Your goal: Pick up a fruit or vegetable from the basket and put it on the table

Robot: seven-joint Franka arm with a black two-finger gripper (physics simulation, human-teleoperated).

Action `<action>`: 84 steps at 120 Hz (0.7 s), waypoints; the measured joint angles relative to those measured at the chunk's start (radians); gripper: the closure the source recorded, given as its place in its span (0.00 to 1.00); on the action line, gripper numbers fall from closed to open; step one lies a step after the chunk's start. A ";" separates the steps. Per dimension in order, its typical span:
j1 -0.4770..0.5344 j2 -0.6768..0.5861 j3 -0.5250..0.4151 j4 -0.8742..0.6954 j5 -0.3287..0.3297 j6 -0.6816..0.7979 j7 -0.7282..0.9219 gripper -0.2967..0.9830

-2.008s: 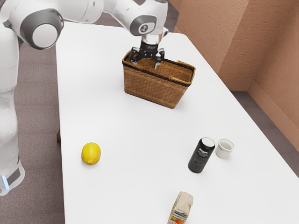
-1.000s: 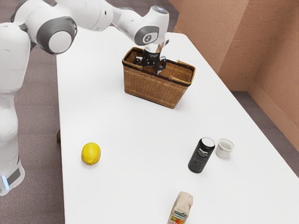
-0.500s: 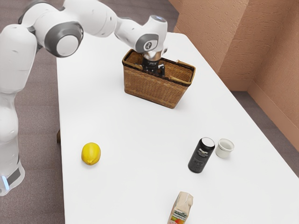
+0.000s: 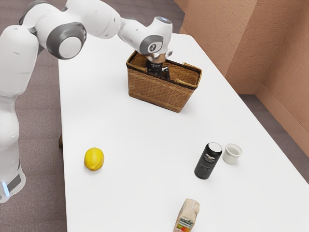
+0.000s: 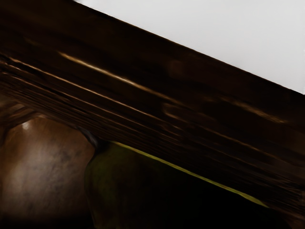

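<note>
- Inside the basket, here's the end effector; clenched or released, I can't tell.
- At it or just beneath: the dark green produce, long axis seemingly along the basket's wall.
- Right beside the green, a brown rounded item.
- Past the wall, the counter, likely after a lift.

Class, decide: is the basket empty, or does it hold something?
Not empty: inside the basket are a brown rounded thing and a dark green one.
</note>
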 joint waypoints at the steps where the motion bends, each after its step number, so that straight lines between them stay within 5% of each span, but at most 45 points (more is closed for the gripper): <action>1: 0.000 -0.001 0.000 0.000 0.001 0.000 -0.001 0.59; 35: -0.006 -0.032 0.008 0.000 0.007 0.000 -0.028 0.67; 66: -0.079 -0.181 0.010 -0.002 0.061 0.022 -0.054 0.53; 84: -0.219 -0.320 0.004 0.005 0.199 0.027 -0.080 0.52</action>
